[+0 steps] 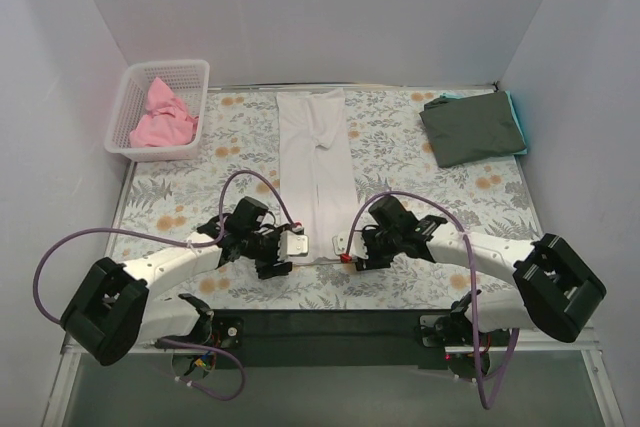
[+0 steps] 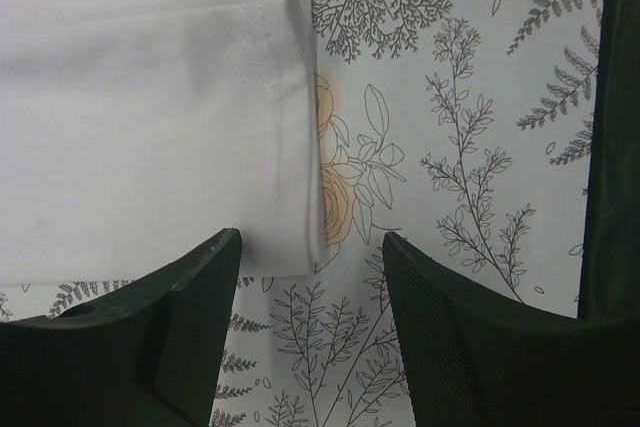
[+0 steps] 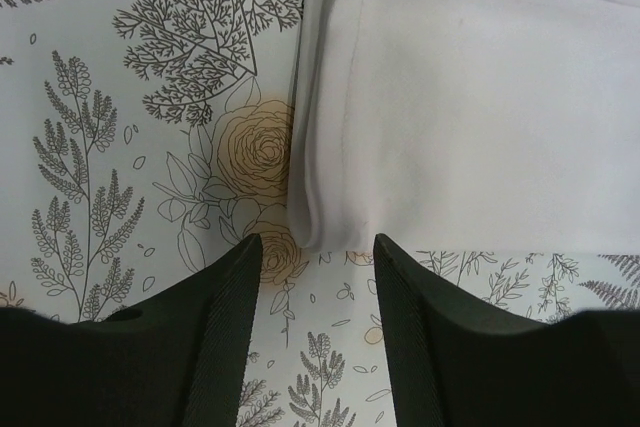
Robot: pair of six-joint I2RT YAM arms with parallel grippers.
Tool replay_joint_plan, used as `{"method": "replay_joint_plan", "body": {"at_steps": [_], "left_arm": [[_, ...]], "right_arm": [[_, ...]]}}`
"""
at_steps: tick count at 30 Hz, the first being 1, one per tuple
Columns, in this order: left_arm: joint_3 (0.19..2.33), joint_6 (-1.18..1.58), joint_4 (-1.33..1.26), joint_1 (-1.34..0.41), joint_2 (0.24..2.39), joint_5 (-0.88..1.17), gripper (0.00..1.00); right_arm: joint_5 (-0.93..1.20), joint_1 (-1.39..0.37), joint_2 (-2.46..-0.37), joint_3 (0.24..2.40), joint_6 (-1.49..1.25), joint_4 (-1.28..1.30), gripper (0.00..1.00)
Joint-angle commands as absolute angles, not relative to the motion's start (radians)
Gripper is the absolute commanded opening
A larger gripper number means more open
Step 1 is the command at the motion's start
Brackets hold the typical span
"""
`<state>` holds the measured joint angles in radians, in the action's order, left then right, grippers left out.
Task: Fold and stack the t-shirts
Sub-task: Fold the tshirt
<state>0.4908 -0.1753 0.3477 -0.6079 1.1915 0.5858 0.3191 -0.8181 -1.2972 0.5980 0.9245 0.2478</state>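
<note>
Closest in the overhead view, the left arm [image 1: 165, 265] and right arm [image 1: 490, 247] reach in from the bottom edge. I see the left gripper [image 1: 293, 245] and right gripper [image 1: 346, 245] facing each other at lower centre, one at each near corner of the white t-shirt [image 1: 318, 157]. That shirt lies folded into a long narrow strip up the middle of the floral table cloth [image 1: 200, 177]. At upper left the pink t-shirt [image 1: 160, 117] sits bunched in the white basket [image 1: 170, 65]. At upper right the dark grey-green t-shirt [image 1: 472, 129] lies folded, with an edge of the teal t-shirt [image 1: 518, 112] showing at its right side.

On the left wrist view, the left gripper [image 2: 312, 247] stands fairly wide, holding nothing. The white t-shirt [image 2: 140, 127] fills the upper left, its hemmed corner ending at the mouth of the gap.

On the right wrist view, the right gripper [image 3: 318, 247] is parted more narrowly, also gripping nothing. The white t-shirt [image 3: 470, 117] covers the upper right, its rounded corner just above the gap.
</note>
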Motion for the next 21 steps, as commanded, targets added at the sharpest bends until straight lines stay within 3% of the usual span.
{"method": "replay_joint_plan", "body": {"at_steps": [1,8,10,11,13,15,18,21], "left_arm": [[0.471,-0.198,0.304,-0.62,1.204,0.546,0.54],[0.443,-0.215,0.279,-0.621,1.255,0.492,0.48],[0.443,-0.21,0.275,-0.623,1.264,0.488,0.42],[0.446,-0.21,0.276,-0.621,1.269,0.485,0.38],[0.446,-0.216,0.279,-0.621,1.276,0.476,0.23],[0.446,-0.235,0.294,-0.621,1.273,0.479,0.08],[0.462,-0.232,0.334,-0.623,1.237,0.503,0.0],[0.486,-0.222,0.409,-0.623,1.191,0.56,0.0]], "right_arm": [[0.316,-0.828,-1.316,0.58,0.959,0.198,0.45],[0.305,-0.833,-1.364,0.56,0.98,0.195,0.32],[0.299,-0.833,-1.377,0.569,0.971,0.196,0.23],[0.29,-0.833,-1.39,0.574,0.959,0.198,0.13],[0.278,-0.831,-1.397,0.589,0.948,0.213,0.01],[0.276,-0.833,-1.396,0.601,0.931,0.227,0.01],[0.308,-0.833,-1.362,0.623,0.901,0.281,0.01],[0.339,-0.833,-1.295,0.64,0.865,0.343,0.01]]}}
